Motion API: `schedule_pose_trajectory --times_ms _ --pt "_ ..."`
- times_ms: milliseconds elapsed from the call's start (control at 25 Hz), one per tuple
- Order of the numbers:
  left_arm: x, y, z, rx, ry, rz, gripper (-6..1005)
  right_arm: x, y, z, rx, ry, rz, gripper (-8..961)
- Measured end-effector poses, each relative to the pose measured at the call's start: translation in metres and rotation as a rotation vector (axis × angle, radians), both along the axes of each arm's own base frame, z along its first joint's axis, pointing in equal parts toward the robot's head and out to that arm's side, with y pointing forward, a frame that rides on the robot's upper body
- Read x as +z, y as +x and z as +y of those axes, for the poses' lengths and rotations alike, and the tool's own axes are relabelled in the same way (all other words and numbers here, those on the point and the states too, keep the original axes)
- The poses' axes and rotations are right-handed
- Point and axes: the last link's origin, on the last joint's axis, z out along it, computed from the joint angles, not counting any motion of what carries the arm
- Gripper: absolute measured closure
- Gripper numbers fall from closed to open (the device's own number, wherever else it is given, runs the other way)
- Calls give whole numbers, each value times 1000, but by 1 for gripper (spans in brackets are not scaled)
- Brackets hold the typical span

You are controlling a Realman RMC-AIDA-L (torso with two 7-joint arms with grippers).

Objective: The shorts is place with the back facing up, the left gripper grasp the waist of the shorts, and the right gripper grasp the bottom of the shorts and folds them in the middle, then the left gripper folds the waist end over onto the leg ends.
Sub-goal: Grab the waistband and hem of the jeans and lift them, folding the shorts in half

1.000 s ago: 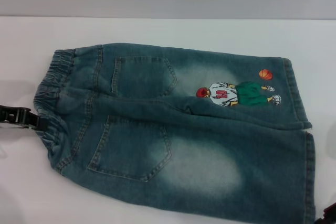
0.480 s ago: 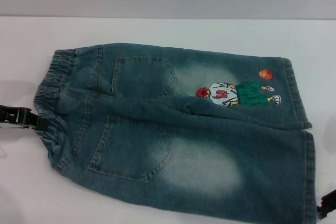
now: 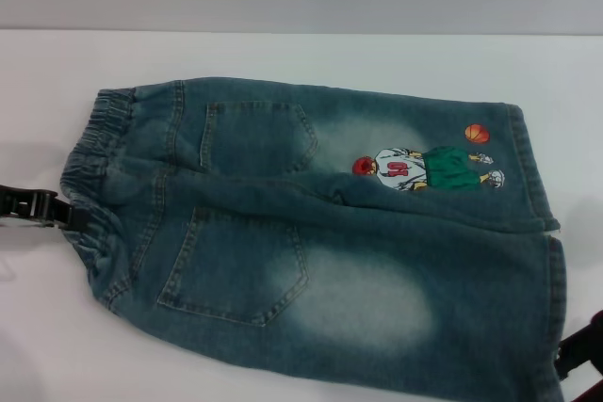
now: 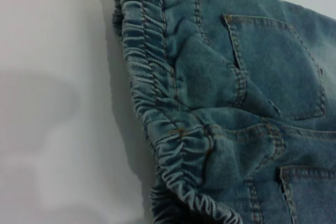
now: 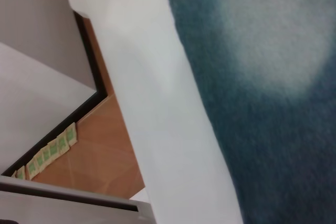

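Faded blue-green denim shorts (image 3: 320,233) lie flat, pockets up, on the white worktop (image 3: 283,54). The black left tool (image 3: 42,206) touches the gathered elastic waist (image 3: 89,185); grip unclear. The black right tool (image 3: 579,357) sits beside the stitched leg hems (image 3: 556,298), grip likewise unclear.

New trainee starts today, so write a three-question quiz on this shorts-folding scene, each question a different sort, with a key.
1. True or false: the faded blue-green denim shorts lie with the back patch pockets facing up.
2. Multiple choice: the black left claw is at A) the gathered elastic waistband, B) the cartoon basketball-player print, C) the white table's far edge.
3. Fill in: the black right claw shows near the straight stitched leg ___.

Key: 1 true; 2 A; 3 hems.
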Motion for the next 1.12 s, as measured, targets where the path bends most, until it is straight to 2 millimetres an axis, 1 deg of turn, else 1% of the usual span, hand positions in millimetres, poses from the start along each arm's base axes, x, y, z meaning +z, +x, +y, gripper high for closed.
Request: schedule_pose_trajectory --times_ms 200,440,760,960,1120 --pt "0 2 2 -5 0 0 929 -8 -7 2 23 -23 3 226" --pt "0 2 2 -6 2 1 927 -8 -8 2 26 -25 3 227" --pt "0 2 2 -6 2 1 926 -5 -6 6 29 13 -6 367" --pt "0 2 2 -6 2 1 925 -6 -5 6 35 10 -11 604" --pt "0 3 3 -7 3 1 924 -6 -5 5 36 8 -12 754"
